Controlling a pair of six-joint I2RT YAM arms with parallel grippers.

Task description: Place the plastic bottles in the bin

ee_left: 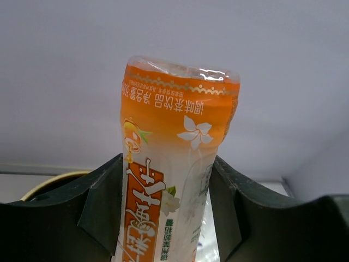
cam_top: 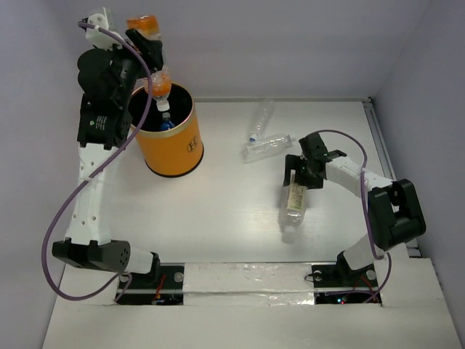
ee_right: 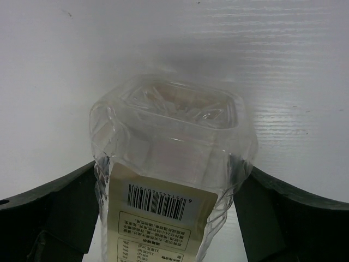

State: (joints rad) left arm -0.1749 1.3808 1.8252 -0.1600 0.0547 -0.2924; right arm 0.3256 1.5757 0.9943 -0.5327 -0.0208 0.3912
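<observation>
My left gripper [cam_top: 150, 52] is raised above the bin [cam_top: 190, 149] and shut on the orange bottle [cam_top: 154, 78], which hangs cap down over the bin's mouth. In the left wrist view the orange bottle [ee_left: 174, 136] sits between both fingers [ee_left: 101, 207]. A blue-labelled bottle [cam_top: 166, 124] lies inside the bin. My right gripper [cam_top: 301, 177] is shut on the cream-labelled bottle [cam_top: 294, 202], low at the table; I cannot tell if it is lifted. It fills the right wrist view [ee_right: 169, 136]. Two clear bottles [cam_top: 260, 121] [cam_top: 267, 145] lie behind it. The black-labelled bottle is out of view.
The bin's cream rim [ee_left: 49, 184] shows at the lower left of the left wrist view. A metal rail [cam_top: 381, 138] runs along the table's right edge. A purple cable [cam_top: 58, 225] loops beside the left arm.
</observation>
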